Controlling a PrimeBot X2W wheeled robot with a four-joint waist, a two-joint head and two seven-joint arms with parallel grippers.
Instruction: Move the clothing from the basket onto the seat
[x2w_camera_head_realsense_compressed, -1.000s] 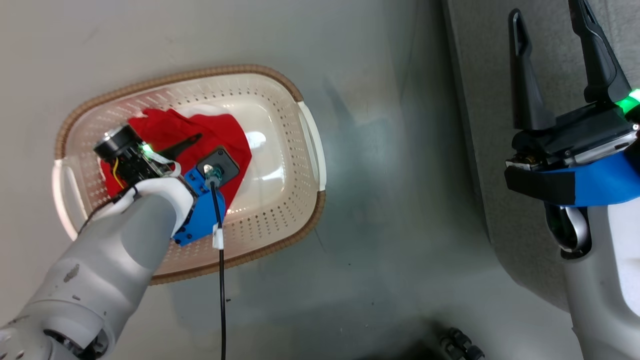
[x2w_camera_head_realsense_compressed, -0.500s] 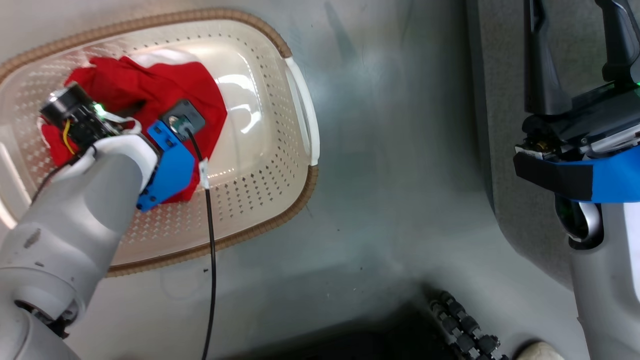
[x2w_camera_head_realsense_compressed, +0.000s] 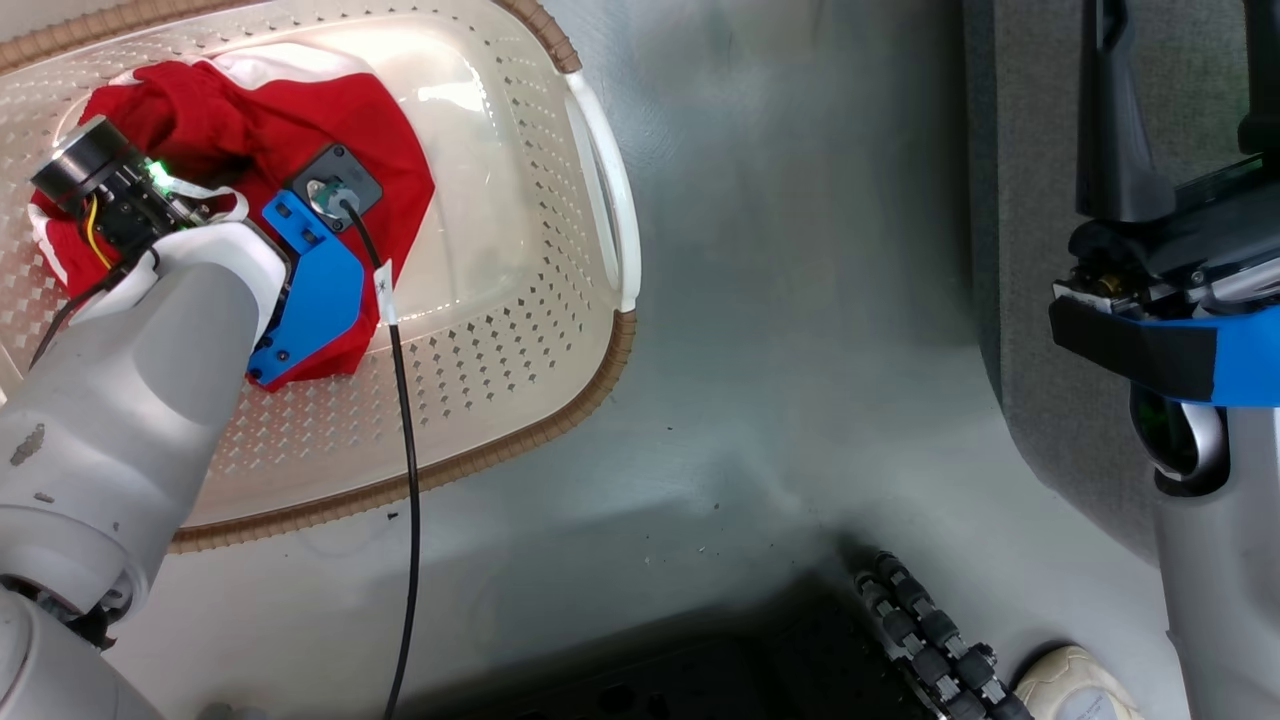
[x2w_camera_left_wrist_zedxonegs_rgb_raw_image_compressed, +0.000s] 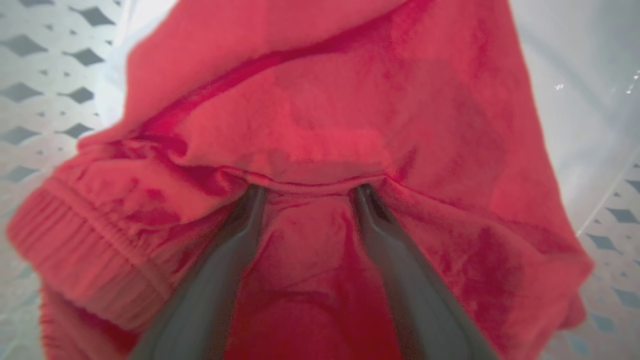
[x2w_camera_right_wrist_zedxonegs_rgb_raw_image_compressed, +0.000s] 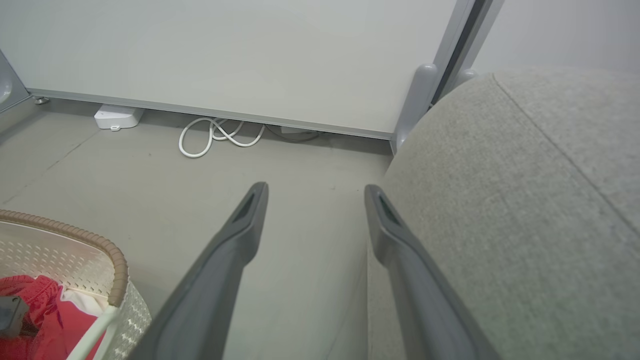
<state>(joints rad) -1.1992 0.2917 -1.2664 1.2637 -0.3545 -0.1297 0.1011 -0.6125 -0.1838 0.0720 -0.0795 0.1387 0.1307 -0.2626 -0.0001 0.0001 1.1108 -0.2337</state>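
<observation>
left wrist view: left fingers (x2w_camera_left_wrist_zedxonegs_rgb_raw_image_compressed: 220, 280) spread wide, tips tucked under a fold of the red clothing (x2w_camera_left_wrist_zedxonegs_rgb_raw_image_compressed: 320, 100), cloth lying between them, nothing pinched. ribbed hem at the lower left. past the cloth, perforated cream wall of the basket (x2w_camera_left_wrist_zedxonegs_rgb_raw_image_compressed: 45, 90) on either side.

head view: pale left forearm (x2w_camera_head_realsense_compressed: 150, 370) angled down into the basket. clothing heaped in the basket's left half, white trim at the heap's edge, bare glossy bottom to its right. strip of grey floor (x2w_camera_head_realsense_compressed: 800, 350) between the basket and the seat (x2w_camera_head_realsense_compressed: 1025, 150), the two well apart.

right wrist view: right fingers (x2w_camera_right_wrist_zedxonegs_rgb_raw_image_compressed: 405, 280) spread and empty, held in the air over the floor just beside the seat's rounded edge. stitched seam running across the grey fabric. brown basket rim at the lower left, a bit of red inside. farther off, looped white cable (x2w_camera_right_wrist_zedxonegs_rgb_raw_image_compressed: 220, 137) and small white box (x2w_camera_right_wrist_zedxonegs_rgb_raw_image_compressed: 117, 116) at the foot of a pale wall panel (x2w_camera_right_wrist_zedxonegs_rgb_raw_image_compressed: 225, 55).
</observation>
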